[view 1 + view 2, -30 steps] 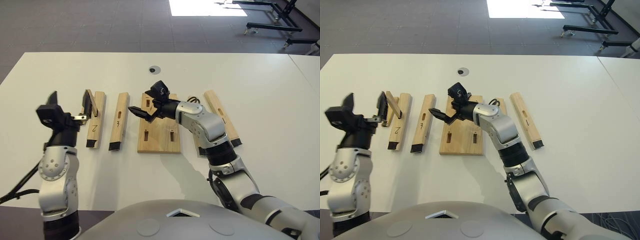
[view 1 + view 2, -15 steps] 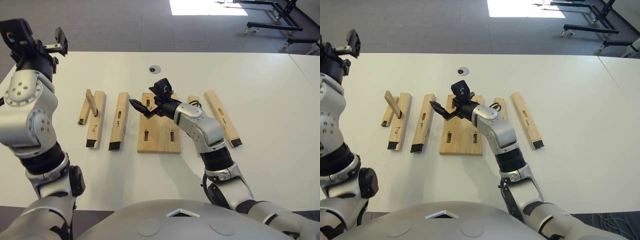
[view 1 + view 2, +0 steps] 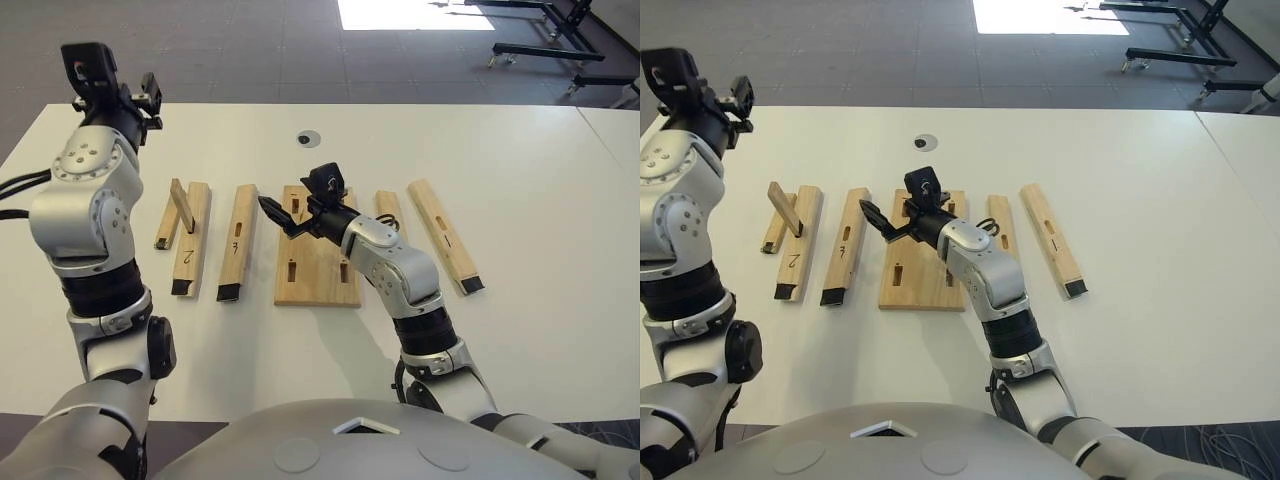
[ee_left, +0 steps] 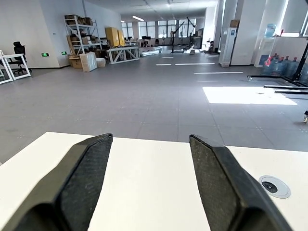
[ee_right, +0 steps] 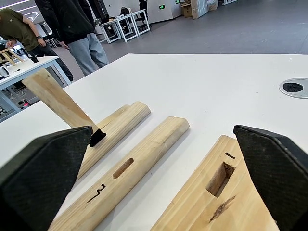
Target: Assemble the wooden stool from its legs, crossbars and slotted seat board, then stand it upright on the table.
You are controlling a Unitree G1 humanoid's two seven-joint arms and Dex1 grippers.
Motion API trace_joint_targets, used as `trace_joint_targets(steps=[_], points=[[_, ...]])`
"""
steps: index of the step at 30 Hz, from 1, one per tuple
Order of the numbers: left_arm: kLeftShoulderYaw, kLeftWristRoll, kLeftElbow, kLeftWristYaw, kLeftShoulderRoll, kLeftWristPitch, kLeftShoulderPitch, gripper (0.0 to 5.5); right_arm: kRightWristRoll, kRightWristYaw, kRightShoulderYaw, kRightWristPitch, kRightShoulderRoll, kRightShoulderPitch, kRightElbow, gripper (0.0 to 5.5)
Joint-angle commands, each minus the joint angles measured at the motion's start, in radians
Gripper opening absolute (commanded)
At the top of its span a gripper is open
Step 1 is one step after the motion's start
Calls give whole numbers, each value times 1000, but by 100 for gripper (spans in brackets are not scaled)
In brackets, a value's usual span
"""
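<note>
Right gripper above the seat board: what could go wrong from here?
1. The right gripper, jaws open, hangs over the left edge of the seat board, near the neighbouring leg; descending might knock either askew.
2. The tilted crossbar, standing in the slot of leg 2, could slide if bumped.
3. The left gripper is raised away from the parts, so nothing steadies the board.

Right gripper [image 5: 162, 131] spread wide, looking at the seat board [image 5: 231, 202] and two legs [image 5: 139, 163]; crossbar [image 5: 55, 98] leans tilted on the far one.
</note>
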State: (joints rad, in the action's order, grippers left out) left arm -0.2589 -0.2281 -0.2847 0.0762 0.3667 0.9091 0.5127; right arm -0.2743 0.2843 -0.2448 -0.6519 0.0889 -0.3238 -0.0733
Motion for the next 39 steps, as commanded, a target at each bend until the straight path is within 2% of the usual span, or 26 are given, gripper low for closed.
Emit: trace_joint_targets(steps=[1, 8, 14, 25, 39], points=[[-9, 2, 30, -18, -40, -81, -31, 294, 7, -4, -3, 3, 1, 4, -10, 540], [56, 41, 26, -1, -102, -128, -3, 294, 8, -17, -4, -1, 11, 9, -15, 540], [122, 106, -10, 8, -76, -101, 55, 294, 3, -24, -5, -6, 9, 13, -20, 540], [101, 163, -65, -17, -58, -108, -41, 294, 1, -32, -5, -11, 16, 19, -22, 540], [77, 176, -102, -33, -39, -72, 44, 294, -6, -12, -13, -14, 2, 5, -16, 540]])
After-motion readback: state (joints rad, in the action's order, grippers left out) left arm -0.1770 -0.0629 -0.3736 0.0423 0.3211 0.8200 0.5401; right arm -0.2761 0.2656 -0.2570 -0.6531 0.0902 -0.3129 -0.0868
